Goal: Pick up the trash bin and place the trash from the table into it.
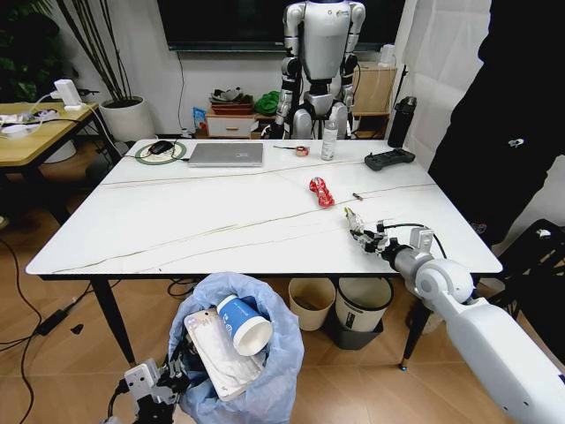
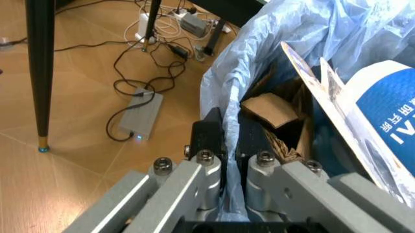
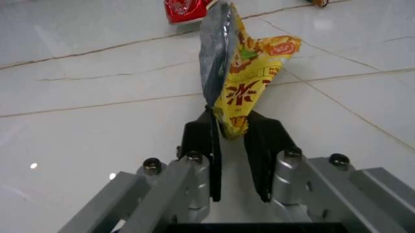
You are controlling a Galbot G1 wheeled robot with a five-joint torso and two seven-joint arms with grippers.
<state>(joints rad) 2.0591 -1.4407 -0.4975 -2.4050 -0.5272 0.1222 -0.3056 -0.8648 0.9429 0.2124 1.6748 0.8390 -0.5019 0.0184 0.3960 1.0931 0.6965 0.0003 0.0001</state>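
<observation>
Right claw (image 3: 230,145) pinches the yellow wrapper (image 3: 250,73) above the surface (image 1: 221,221), with the trash bin (image 1: 265,353) clamped by left claw (image 2: 230,145).

You see the left gripper (image 1: 172,378) only partly in the head view: its body runs off the bottom edge, and the blue bag of the trash bin (image 1: 265,389) covers its fingertips. The bin's base is cut off there too. In the left wrist view, the paper cup (image 2: 389,116) is cropped by the right edge, and its lettering reads only in part. Brown paper (image 2: 269,109) deeper inside sits half in shadow. The yellow wrapper (image 3: 243,82) hides its lower end between the right gripper (image 3: 236,141) pads. The red wrapper (image 3: 184,9) is clipped by the top edge. In the head view the yellow wrapper is too small to make out.
</observation>
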